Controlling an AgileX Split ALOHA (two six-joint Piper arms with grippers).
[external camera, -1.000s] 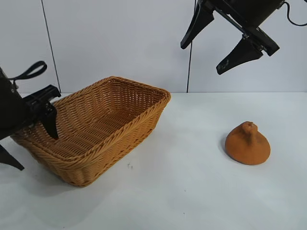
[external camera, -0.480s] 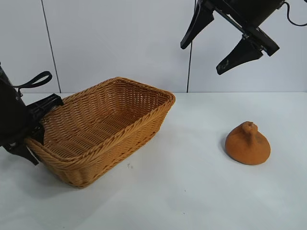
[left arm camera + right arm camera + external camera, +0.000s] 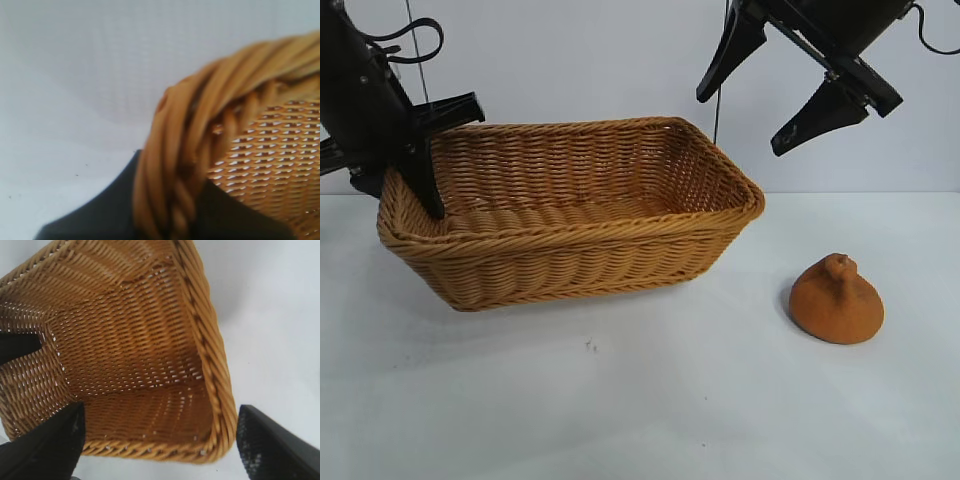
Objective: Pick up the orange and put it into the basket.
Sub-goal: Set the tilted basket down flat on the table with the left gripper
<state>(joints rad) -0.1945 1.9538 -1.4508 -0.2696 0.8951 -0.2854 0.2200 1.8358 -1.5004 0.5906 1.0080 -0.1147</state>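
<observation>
Left jaws: the left gripper (image 3: 420,165) is clamped on the braided rim of the basket (image 3: 580,250) at its end toward the surface's left edge; the left wrist view shows the rim (image 3: 175,165) pinched between dark fingers.
Right jaws: the right gripper (image 3: 785,75) hangs high over the right half of the surface with its jaws spread wide and nothing between them.
Basket: it looks tipped, the held end raised off the white surface (image 3: 650,400), the long side facing the camera; nothing shows inside it in the right wrist view (image 3: 130,355).
Orange: it sits upright, knob on top, toward the surface's right edge (image 3: 837,300), just right of the basket's near corner and apart from it.
Orange to jaws: well below the right jaws and a little right of them; far from the left jaws, across the whole basket.
Risk: the rim is held at one end only, so the basket may swing, slip or drop.
Risk two: a swinging basket corner could knock the orange and roll it toward the edge.
Risk three: the tapered lump may squirt out if the right jaws close too high on it.
</observation>
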